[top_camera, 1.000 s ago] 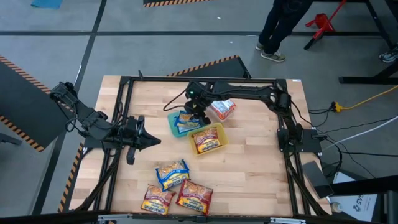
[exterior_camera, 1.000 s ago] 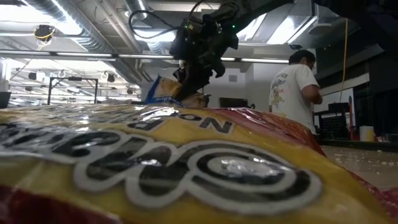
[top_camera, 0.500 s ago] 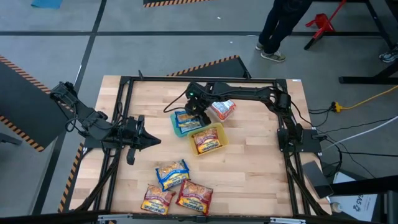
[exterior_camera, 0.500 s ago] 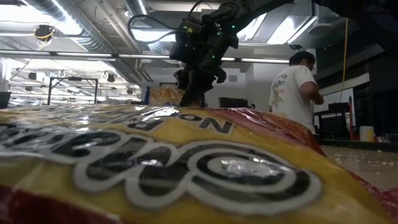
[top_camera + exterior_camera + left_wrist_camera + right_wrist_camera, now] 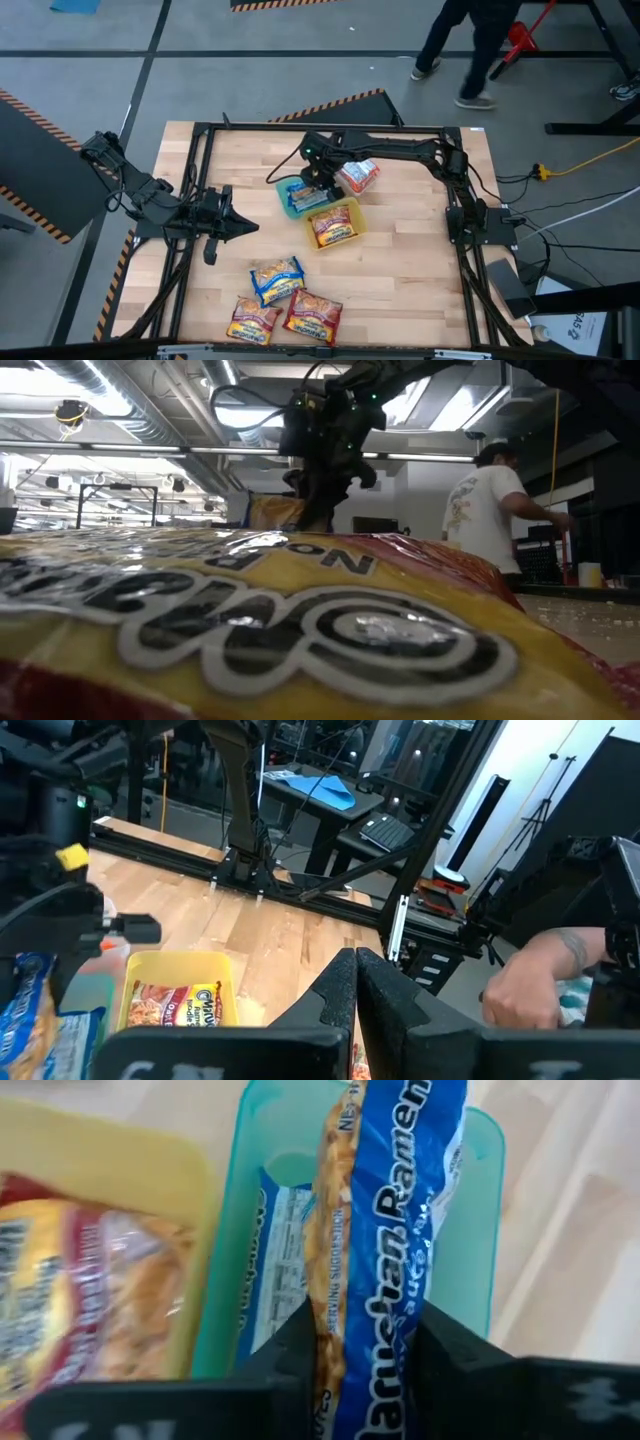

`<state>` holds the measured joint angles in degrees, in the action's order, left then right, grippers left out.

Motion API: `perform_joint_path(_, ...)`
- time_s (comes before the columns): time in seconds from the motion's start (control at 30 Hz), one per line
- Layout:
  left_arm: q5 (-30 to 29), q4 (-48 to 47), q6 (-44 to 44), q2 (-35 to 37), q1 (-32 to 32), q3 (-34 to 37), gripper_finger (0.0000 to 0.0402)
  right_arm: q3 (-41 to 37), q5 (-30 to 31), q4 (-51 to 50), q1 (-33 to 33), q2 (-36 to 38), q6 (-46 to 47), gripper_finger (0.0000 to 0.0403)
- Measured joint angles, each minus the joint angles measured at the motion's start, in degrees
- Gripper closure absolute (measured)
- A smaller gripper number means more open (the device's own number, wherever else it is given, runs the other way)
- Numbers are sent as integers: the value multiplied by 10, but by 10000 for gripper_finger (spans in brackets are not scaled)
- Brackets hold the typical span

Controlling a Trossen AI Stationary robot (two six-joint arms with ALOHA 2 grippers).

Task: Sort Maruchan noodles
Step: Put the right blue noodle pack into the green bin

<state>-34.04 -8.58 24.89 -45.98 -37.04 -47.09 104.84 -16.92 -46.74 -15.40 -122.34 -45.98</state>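
My right gripper is over the teal container, shut on a blue-and-yellow Maruchan packet. Another blue packet lies flat inside that container. Next to it, a yellow container holds an orange-red packet. A red-and-white packet lies toward the far edge. One blue packet and two orange-red ones lie flat near the near edge. My left gripper waits shut at the table's left. My right gripper pinches the blue packet between its two fingers, which sit on its two flat faces near one end. The fingers come from above, pointing down. The packet stands on edge below them, over the teal container; whether its lower end touches the packet inside, I cannot tell.
A black metal frame runs around the wooden table. A large orange-red packet fills the low view close to the camera. A person walks beyond the far edge, and a hand shows past the table's right side.
My right gripper has shifted the blue packet slightly sideways over the teal container; in the low view less of the packet shows above the near packet than a second ago. The person beyond the far edge has stepped to the right.
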Motion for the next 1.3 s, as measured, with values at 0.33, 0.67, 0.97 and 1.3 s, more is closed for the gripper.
perform_joint_path(0.33, 0, 0, 0, 0, 0, 0, 395, 65, -47, -106, -5, 0, -10, 322)
perform_joint_path(0.67, -19, 0, 0, 0, 0, 0, 395, 67, -57, -132, -16, -34, -24, 322)
perform_joint_path(0.97, -34, 0, 0, 0, 0, 0, 395, 66, -8, -91, -16, -37, 35, 235)
perform_joint_path(1.3, -34, 0, 0, 0, 0, 0, 395, 66, 80, -73, -15, -32, 37, 152)
